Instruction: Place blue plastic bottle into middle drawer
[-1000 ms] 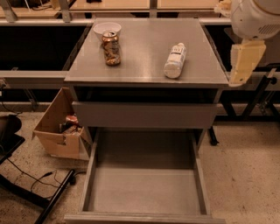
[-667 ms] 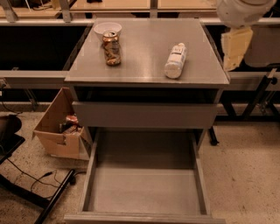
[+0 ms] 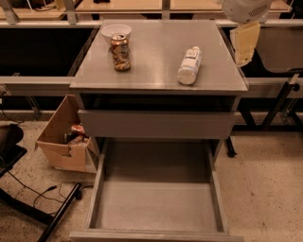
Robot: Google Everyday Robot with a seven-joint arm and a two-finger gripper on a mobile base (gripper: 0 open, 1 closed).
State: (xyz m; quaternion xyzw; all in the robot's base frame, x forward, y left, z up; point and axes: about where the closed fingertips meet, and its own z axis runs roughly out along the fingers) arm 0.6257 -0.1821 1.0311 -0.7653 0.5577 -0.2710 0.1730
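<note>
Bottle [image 3: 190,66] lies on the cabinet top [image 3: 151,52]; the drawer [image 3: 156,210] stands open below. Gripper [image 3: 245,42] hovers past the top's right edge. I cannot tell its state.

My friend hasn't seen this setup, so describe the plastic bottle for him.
Start at the grey cabinet top; the gripper hangs beyond its right edge. On the top's right half is the blue plastic bottle. Unlike the upright brown can and white bowl at left, it lies on its side, pale and labelled.

my gripper [image 3: 244,49] sits at one o'clock in my view: pale cream-yellow, flat and tapering, under a rounded white wrist housing [image 3: 246,8] with a patch of small dots.
</note>
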